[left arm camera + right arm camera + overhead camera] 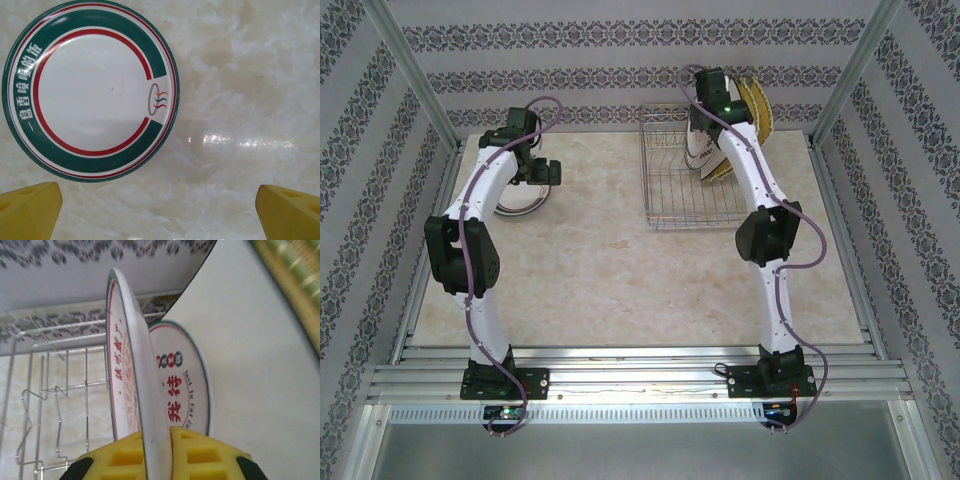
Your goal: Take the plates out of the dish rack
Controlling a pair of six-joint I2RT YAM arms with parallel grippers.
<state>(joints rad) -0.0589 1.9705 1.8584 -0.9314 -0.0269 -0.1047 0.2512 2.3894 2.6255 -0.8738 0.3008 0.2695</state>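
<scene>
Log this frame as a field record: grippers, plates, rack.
left gripper: open, above green-rimmed plate
green-rimmed plate: flat on table, outside rack
right gripper: shut on rim of red-lettered plate
red-lettered plate: upright, edge-on to wrist camera
dish rack: left slots bare; plates bunched at right side
also in rack: yellow grid plate, second round plate
</scene>
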